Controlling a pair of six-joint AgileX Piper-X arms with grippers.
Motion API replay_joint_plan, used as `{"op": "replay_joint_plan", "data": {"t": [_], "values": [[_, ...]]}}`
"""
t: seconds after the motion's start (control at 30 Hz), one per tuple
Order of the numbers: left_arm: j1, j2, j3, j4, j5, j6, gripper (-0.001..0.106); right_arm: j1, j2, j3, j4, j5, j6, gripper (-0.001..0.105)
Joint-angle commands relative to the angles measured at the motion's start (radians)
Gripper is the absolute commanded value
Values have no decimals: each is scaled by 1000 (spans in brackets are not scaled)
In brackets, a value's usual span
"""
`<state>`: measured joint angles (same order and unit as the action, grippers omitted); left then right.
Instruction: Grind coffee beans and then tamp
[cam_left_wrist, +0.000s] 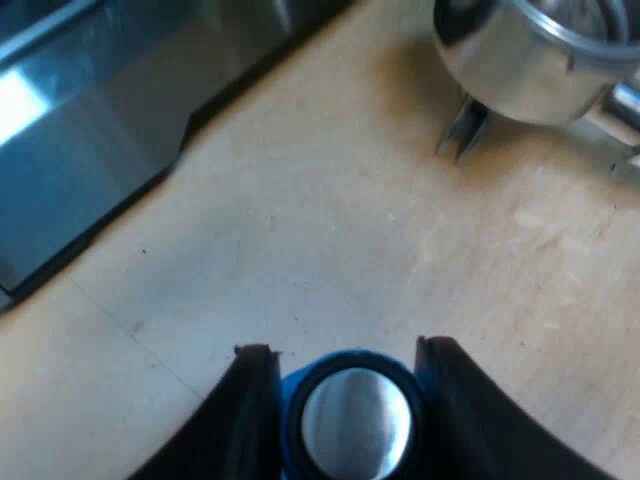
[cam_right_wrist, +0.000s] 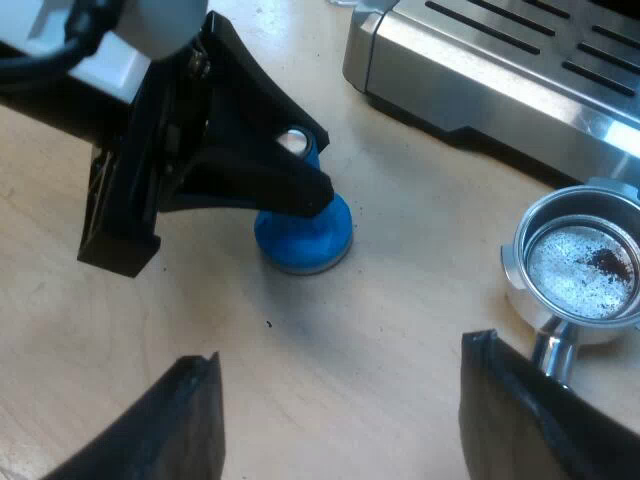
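A blue tamper (cam_left_wrist: 355, 420) with a round metal top stands upright on the wooden table (cam_left_wrist: 330, 230). My left gripper (cam_left_wrist: 345, 348) is shut on it, one black finger against each side of its stem. From the right wrist view, the left gripper (cam_right_wrist: 310, 160) reaches down onto the blue tamper (cam_right_wrist: 305, 235), whose base rests on the table. The metal holder (cam_right_wrist: 585, 265) lies on the table, its basket holding a thin scatter of coffee grounds. My right gripper (cam_right_wrist: 340, 355) hangs open above the table, one finger close to the holder's neck. The holder's (cam_left_wrist: 530, 60) spouts point at the table.
The espresso machine (cam_right_wrist: 500, 70) stands close by, its slotted steel drip tray facing the holder and the tamper. Its steel base (cam_left_wrist: 90, 130) runs along the table near my left gripper. Bare wooden table (cam_right_wrist: 400, 300) lies between tamper and holder.
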<state>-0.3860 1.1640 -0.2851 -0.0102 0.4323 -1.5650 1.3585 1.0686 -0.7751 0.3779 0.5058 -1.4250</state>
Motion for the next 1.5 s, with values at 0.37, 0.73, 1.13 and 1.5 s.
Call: {"op": "replay_joint_plan", "data": {"t": [0.37,0.73,1.13,1.5], "values": [[-7,-56,-3,29,15,-32,13,-5,0,-1,-8,-2,-8,54],[-7,-319,-23,275,15,-32,13,-5,-53,-1,1,-2,-8,54],[-7,-498,-145,502,15,-32,13,-5,-214,-1,201,110,-6,54],[-7,-508,-215,559,59,-32,13,-137,-285,20,306,81,35,54]]}}
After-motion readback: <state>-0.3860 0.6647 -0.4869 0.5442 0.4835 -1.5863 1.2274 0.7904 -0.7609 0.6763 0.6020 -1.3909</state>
